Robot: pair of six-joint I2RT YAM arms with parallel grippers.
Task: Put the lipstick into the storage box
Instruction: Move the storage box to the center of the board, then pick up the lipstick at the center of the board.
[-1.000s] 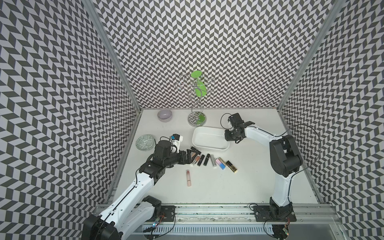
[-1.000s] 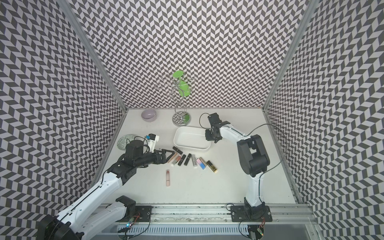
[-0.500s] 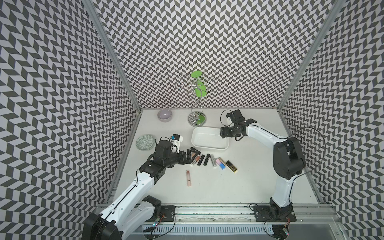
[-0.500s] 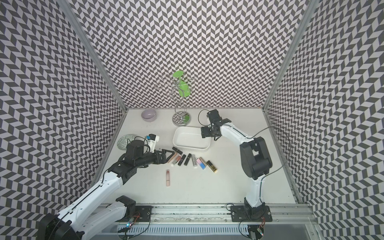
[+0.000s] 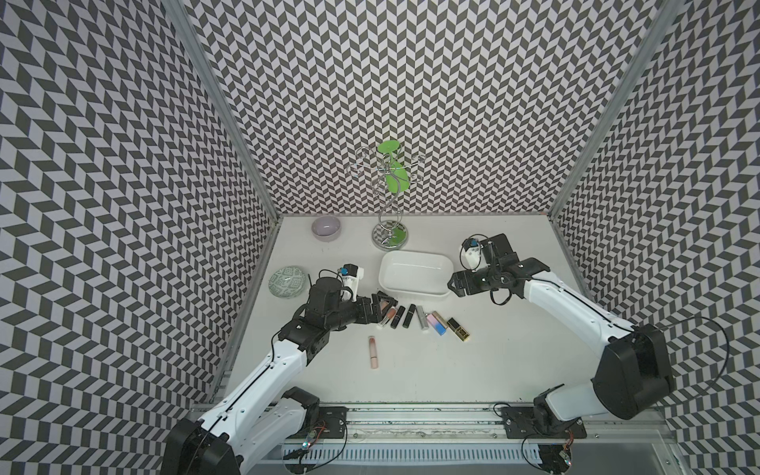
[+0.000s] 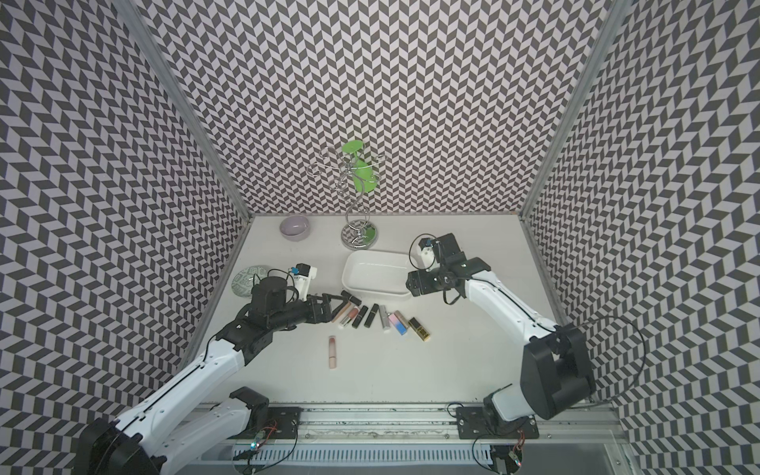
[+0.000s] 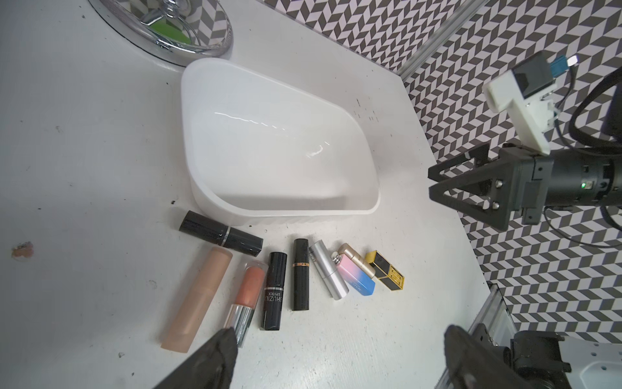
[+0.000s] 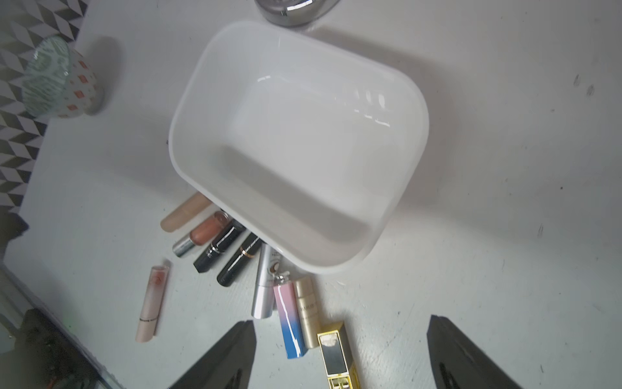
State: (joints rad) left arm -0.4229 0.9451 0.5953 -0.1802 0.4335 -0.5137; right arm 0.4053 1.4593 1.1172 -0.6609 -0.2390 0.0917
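Lipsticks (image 5: pixel 407 316) lie rowed on the surface (image 5: pixel 493 370) beside the storage box's (image 5: pixel 413 293) near side: probably light, stiff, slick rollers, best pinched mid-barrel. Left tool (image 5: pixel 384 310) spread at the row's left end; right tool (image 5: pixel 451 284) spread, empty

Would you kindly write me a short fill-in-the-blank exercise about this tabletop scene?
The storage box is ____.
The left gripper and the right gripper both stand ____.
The gold-and-black lipstick lies at the row's end nearer the ____ arm.
Missing words: empty; open; right.
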